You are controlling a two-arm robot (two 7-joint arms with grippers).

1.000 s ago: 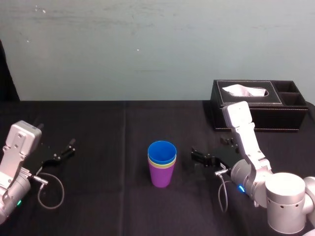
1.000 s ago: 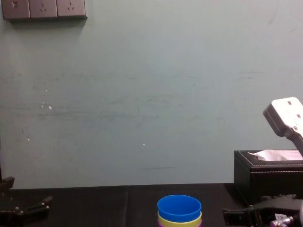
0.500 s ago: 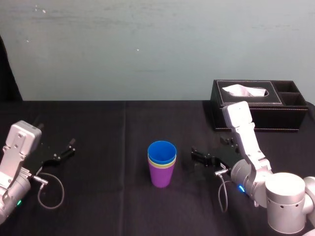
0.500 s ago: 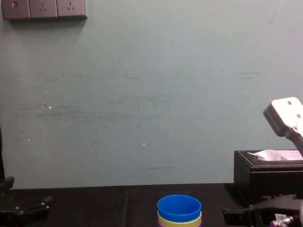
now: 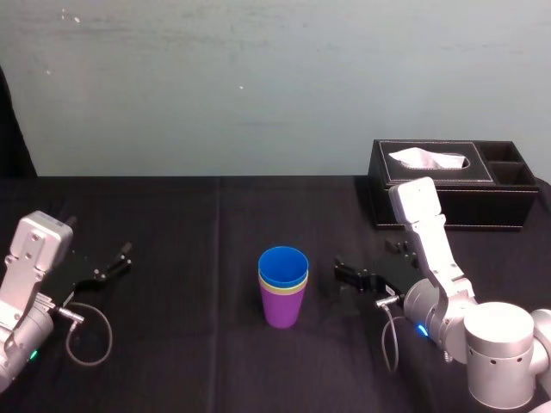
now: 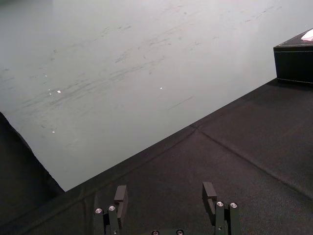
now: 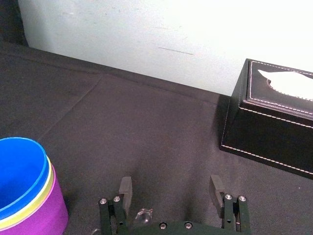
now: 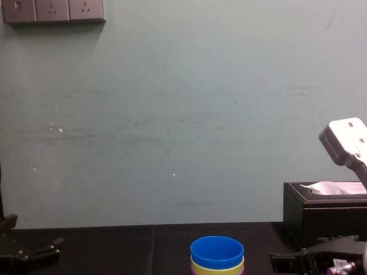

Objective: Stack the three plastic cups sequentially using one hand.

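The three plastic cups (image 5: 283,288) stand nested in one stack at the middle of the bench (image 5: 189,344): the purple cup (image 5: 282,310) at the bottom, the yellow-green cup (image 5: 298,285) inside it, and the blue cup (image 5: 283,262) on top. The stacking looks finished to me.

The right tool (image 5: 349,274) hangs low just beside the stack, jaws apart and empty. The left tool (image 5: 112,262) rests well off to the left, jaws apart too.

The stack is tall and light, so the danger I see is a sideways drift of the right tool toward it, which could tip it over.

A black tissue box (image 5: 448,185) sits close behind the right arm, and a careless pull back could brush it. Nothing lies between the right tool and the cups.
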